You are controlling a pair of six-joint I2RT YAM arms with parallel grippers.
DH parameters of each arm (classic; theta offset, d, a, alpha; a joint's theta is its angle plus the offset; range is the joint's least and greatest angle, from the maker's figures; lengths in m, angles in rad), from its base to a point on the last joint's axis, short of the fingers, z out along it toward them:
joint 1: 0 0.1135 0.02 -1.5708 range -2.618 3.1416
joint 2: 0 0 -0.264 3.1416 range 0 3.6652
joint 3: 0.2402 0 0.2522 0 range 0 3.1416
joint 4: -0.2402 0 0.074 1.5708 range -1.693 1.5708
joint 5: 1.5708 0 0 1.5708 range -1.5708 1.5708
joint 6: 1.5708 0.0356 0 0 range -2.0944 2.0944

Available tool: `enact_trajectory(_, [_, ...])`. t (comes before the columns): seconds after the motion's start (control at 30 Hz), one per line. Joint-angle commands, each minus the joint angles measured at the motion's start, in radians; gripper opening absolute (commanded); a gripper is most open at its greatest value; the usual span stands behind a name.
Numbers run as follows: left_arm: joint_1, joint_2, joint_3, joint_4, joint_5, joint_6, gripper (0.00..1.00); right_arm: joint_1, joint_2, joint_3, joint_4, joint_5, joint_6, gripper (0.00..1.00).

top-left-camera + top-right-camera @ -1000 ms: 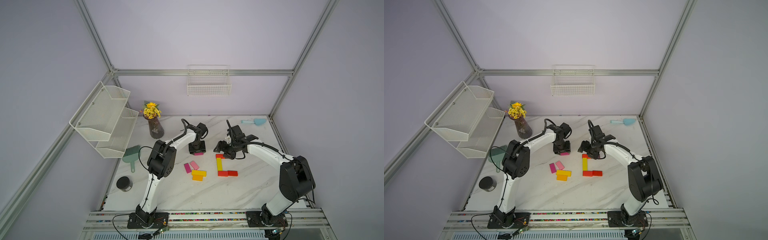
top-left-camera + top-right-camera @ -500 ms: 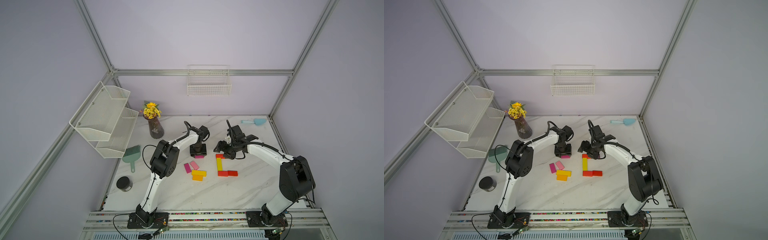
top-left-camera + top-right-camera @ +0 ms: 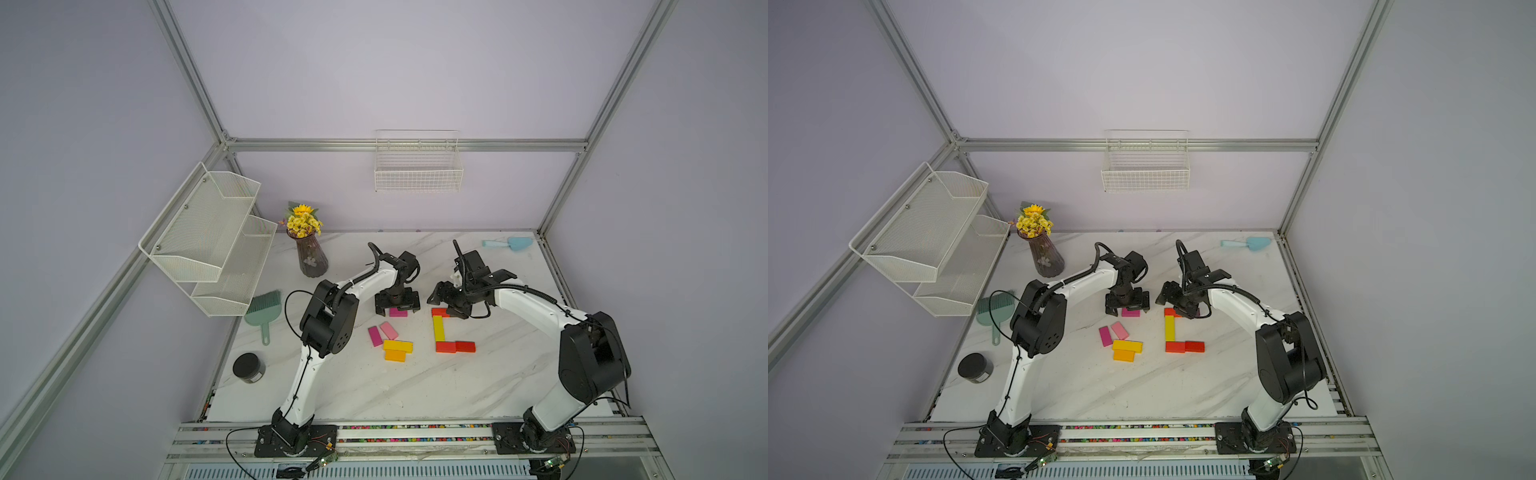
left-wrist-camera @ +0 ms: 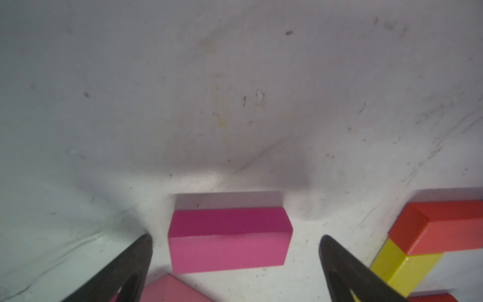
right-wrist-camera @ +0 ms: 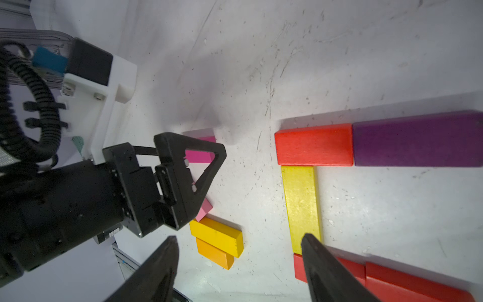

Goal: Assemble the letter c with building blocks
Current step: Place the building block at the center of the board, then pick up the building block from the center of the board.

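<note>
My left gripper stands open, low over a magenta block that lies flat on the table between its fingertips, touching neither. Beside it on the table lies the shape: a red block and a dark purple block end to end, a yellow block at right angles, and two red blocks at its other end. My right gripper hovers open and empty above the shape's far end. A magenta, a light pink, a yellow and an orange block lie loose.
A vase of yellow flowers stands at the back left, with a green brush and a black jar along the left edge. A light blue scoop lies at the back right. Wire shelves and a wire basket hang on the walls.
My left gripper has opened and let go of the magenta block, which now lies free on the table. The right arm has not moved.
</note>
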Motion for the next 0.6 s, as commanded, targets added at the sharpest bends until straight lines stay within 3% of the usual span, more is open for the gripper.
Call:
enact_trajectory(0.0, [-0.001, -0.125, -0.009, -0.015, -0.013, -0.008, 1.0, -0.004, -0.043, -0.028, 0.009, -0.004, 0.006, 0.76])
enact_trajectory(0.27, [-0.01, -0.246, -0.136, -0.001, -0.037, 0.037, 1.0, -0.005, -0.093, -0.071, 0.009, -0.025, 0.005, 0.78])
enact_trajectory(0.47, [-0.064, -0.275, -0.208, 0.008, -0.106, 0.104, 1.0, -0.005, -0.14, -0.112, 0.01, -0.033, -0.015, 0.88])
enact_trajectory(0.57, [-0.091, -0.267, -0.234, 0.01, -0.148, 0.146, 1.0, -0.005, -0.149, -0.132, 0.012, -0.033, -0.024, 0.97])
